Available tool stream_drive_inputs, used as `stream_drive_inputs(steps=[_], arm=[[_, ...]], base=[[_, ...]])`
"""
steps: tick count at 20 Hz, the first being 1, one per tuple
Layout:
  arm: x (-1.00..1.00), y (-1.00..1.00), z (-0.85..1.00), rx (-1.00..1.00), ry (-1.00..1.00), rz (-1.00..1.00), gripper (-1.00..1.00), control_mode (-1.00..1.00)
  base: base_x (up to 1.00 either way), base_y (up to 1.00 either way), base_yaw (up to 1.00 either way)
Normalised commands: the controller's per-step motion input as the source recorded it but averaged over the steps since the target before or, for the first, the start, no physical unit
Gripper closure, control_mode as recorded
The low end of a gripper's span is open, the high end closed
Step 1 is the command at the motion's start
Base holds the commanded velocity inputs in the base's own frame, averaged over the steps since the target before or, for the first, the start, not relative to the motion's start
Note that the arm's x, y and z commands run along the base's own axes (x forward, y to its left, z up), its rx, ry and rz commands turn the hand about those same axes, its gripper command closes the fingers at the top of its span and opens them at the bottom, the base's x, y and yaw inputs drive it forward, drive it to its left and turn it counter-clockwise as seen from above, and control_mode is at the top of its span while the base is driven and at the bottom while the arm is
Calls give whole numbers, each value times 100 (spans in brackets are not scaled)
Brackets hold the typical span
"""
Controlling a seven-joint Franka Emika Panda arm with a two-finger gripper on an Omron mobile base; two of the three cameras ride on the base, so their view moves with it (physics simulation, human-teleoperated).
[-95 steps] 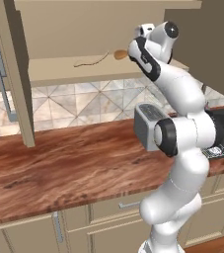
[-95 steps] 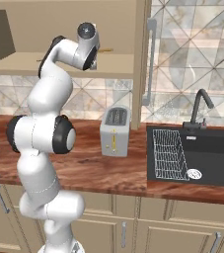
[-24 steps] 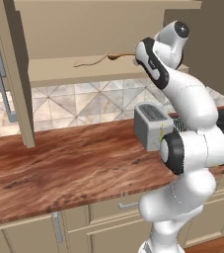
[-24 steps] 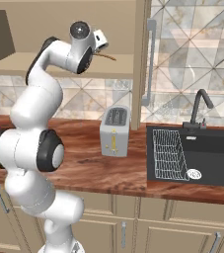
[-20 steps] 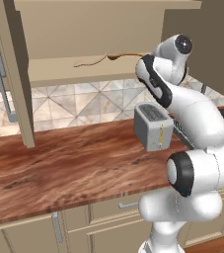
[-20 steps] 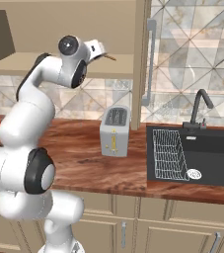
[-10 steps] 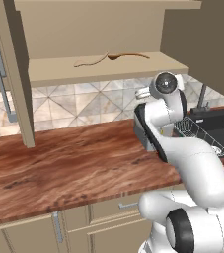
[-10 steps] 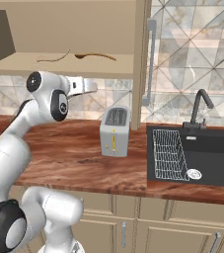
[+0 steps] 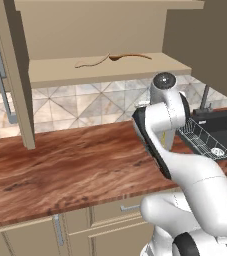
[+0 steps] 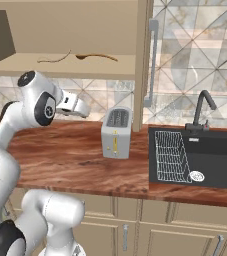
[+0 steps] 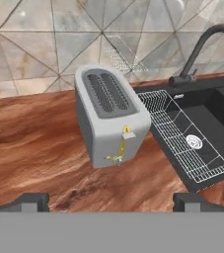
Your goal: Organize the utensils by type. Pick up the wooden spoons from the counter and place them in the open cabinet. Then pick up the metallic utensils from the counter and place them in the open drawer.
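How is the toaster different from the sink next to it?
The toaster is a light grey box standing up on the counter; the sink is a black basin sunk down into it. The toaster has two slots on top and a yellow lever; the sink holds a wire rack and has a tap behind. The toaster is much smaller. Both share the same reddish wooden counter.

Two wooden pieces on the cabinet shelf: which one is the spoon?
The darker curved one with a round bowl, nearer the sink; the paler piece is thin and wavy.
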Motion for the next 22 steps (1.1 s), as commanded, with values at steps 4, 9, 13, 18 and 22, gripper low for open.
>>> stream_drive_inputs(steps=[4, 9, 13, 18, 22], arm=[[-57, 16, -44, 21, 22, 0, -100, -100], [-57, 15, -70, 14, 4, 0, -100, -100], [-35, 3, -49, 15, 13, 0, -100, -100], [-11, 0, -11, 16, 0, 0, -100, 100], [0, 0, 0, 0, 0, 0, -100, 100]], base=[[0, 0, 0], [0, 0, 0], [0, 0, 0], [-11, 0, 0], [-83, -9, 0]])
